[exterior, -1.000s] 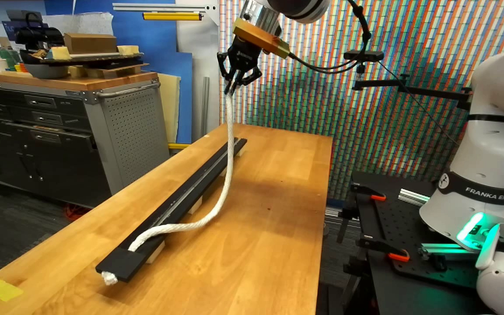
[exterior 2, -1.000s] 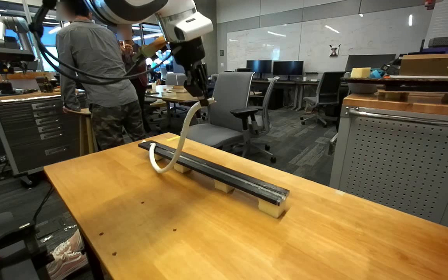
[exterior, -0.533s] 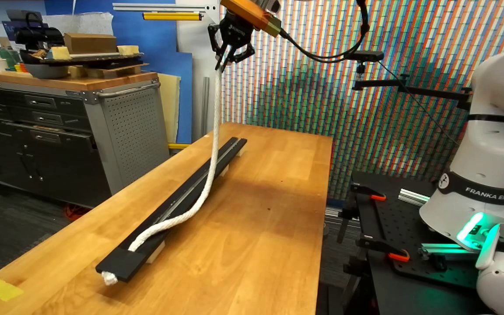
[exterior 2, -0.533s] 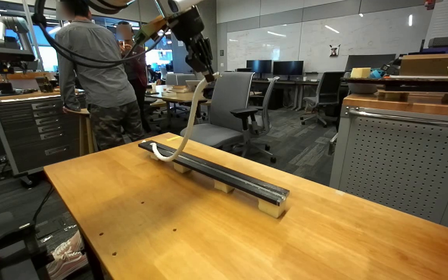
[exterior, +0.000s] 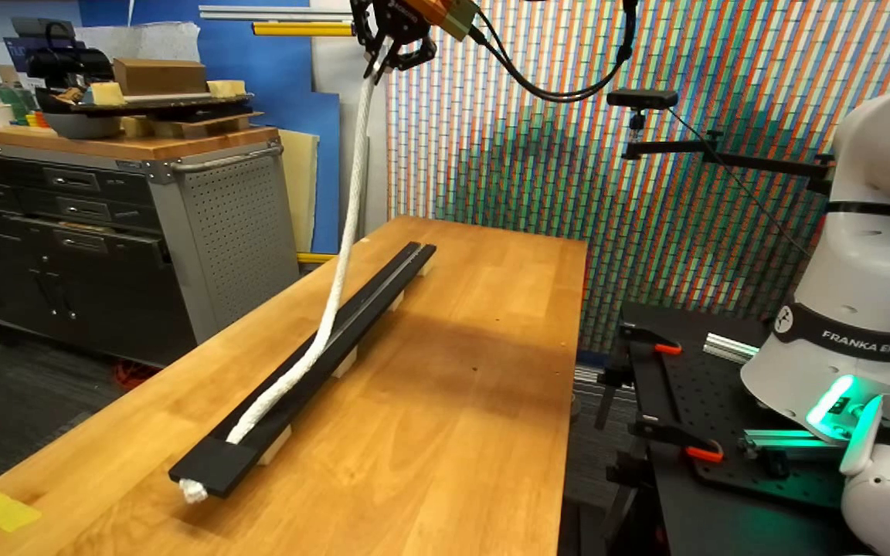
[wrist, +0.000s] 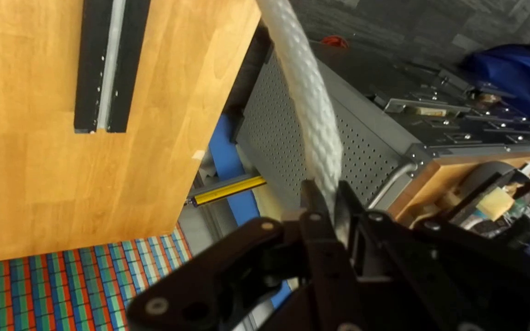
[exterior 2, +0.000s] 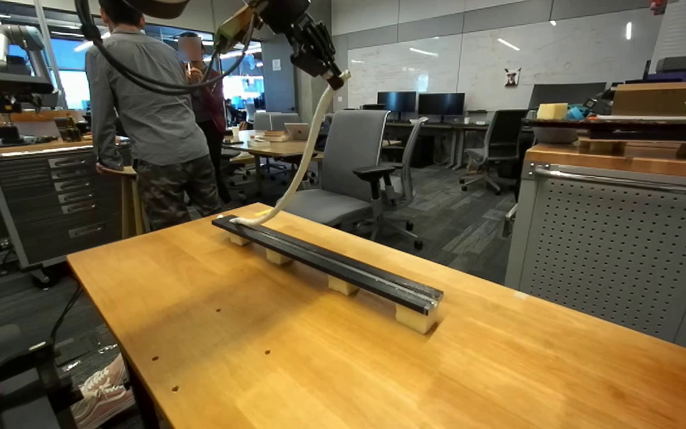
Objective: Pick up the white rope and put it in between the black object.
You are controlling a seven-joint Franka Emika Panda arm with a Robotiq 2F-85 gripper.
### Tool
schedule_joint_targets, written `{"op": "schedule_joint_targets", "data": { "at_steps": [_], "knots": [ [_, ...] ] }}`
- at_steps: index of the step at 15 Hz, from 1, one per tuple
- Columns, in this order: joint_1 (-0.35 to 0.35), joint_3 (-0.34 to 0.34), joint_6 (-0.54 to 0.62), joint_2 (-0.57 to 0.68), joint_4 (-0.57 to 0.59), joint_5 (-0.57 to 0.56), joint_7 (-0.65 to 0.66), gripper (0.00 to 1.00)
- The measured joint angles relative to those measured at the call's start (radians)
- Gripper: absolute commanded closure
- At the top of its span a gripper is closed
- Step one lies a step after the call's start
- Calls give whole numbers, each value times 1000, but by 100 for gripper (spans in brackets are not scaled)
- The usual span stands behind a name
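The white rope [exterior: 350, 216] hangs from my gripper [exterior: 375, 73], whose fingers are shut on it near its upper end. The gripper is high above the table. The rope slopes down and its lower part lies along the near part of the black object [exterior: 358, 328], passing under the cap at one end, with a frayed tip sticking out. In an exterior view the rope [exterior 2: 309, 152] rises from the far end of the black object [exterior 2: 349, 266] to the gripper [exterior 2: 337, 80]. In the wrist view the rope [wrist: 312, 105] runs between the fingertips [wrist: 325, 193]; the black object's open end [wrist: 129, 69] shows its pale groove.
The black object rests on several small wooden blocks [exterior 2: 417, 319] on the wooden table [exterior: 476, 432]. A grey tool cabinet [exterior: 236, 232] stands beyond one table edge. A grey chair [exterior 2: 355, 155] and a person [exterior 2: 146, 113] are behind the table.
The gripper has risen, moving left in an exterior view and right in another. The rope has been drawn straighter; its sagging loop beside the black object is gone and its lower part now lies over it.
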Motion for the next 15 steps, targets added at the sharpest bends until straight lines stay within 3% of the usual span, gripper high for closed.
{"op": "schedule_joint_targets", "data": {
  "at_steps": [2,5,15],
  "knots": [
    [0,0,0,16,15,-58,43,97],
    [1,0,0,65,23,-56,36,97],
    [0,-41,13,290,90,50,-115,97]
  ]
}}
